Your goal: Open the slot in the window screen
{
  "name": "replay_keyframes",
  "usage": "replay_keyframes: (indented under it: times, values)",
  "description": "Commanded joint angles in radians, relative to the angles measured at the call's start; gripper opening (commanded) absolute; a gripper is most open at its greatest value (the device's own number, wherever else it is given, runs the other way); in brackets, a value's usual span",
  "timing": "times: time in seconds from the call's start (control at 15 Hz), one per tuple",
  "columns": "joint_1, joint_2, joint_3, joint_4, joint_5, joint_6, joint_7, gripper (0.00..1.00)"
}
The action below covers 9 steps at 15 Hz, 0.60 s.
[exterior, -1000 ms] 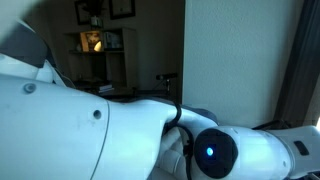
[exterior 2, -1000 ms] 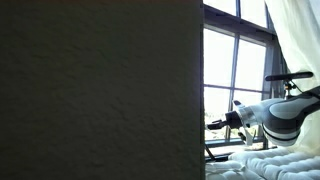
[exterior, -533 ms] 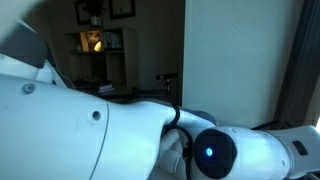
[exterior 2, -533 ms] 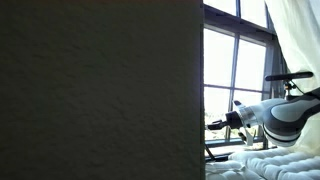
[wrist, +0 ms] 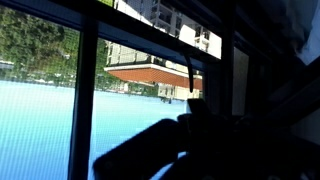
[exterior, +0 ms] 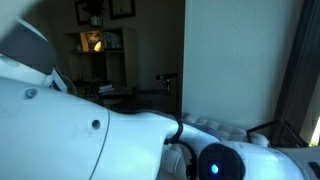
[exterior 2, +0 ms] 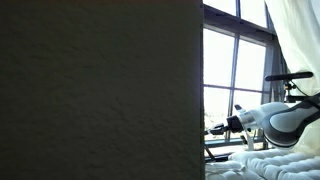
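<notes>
At the window: the robot's arm (exterior 2: 281, 118) reaches in from the right of an exterior view, its dark gripper (exterior 2: 211, 126) held out level, close to the tall, multi-paned window (exterior 2: 240, 70). From this side whether it touches the glass or frame cannot be told. The gripper's fingers are drawn together, and nothing can be seen held between them.

In the wrist view the sky fills the lower left in pale blue behind dark upright frame bars (wrist: 86, 100). The window lies just beyond the gripper, which shows there only as a black silhouette along the bottom edge. The slot itself cannot be made out. Sunlit buildings (wrist: 150, 70) and green trees (wrist: 30, 45) stand outside.

A broad dark panel (exterior 2: 100, 90) blocks the left two thirds of the exterior view that shows the window. A white curtain (exterior 2: 295, 40) hangs at its upper right.

In an exterior view from behind, the arm's white casing covers the lower half of the frame, with a blue light (exterior: 212, 168) glowing on one joint. A dim room with a lit shelf (exterior: 95, 45) lies beyond.
</notes>
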Motion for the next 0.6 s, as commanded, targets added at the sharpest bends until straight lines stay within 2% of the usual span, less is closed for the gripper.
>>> replay_keyframes:
  times: [0.0,0.13,0.2,0.27,0.53]
  values:
    - [0.074,-0.064,-0.100,0.031,-0.014,0.000,0.098,0.00]
    - [0.127,-0.088,-0.172,0.055,-0.013,0.000,0.133,0.00]
    - [0.132,-0.084,-0.167,0.046,0.051,-0.011,0.063,0.00]
    - [0.155,-0.094,-0.196,0.055,0.065,-0.014,0.072,0.00]
    - [0.197,-0.107,-0.233,0.056,0.095,-0.036,0.069,0.00]
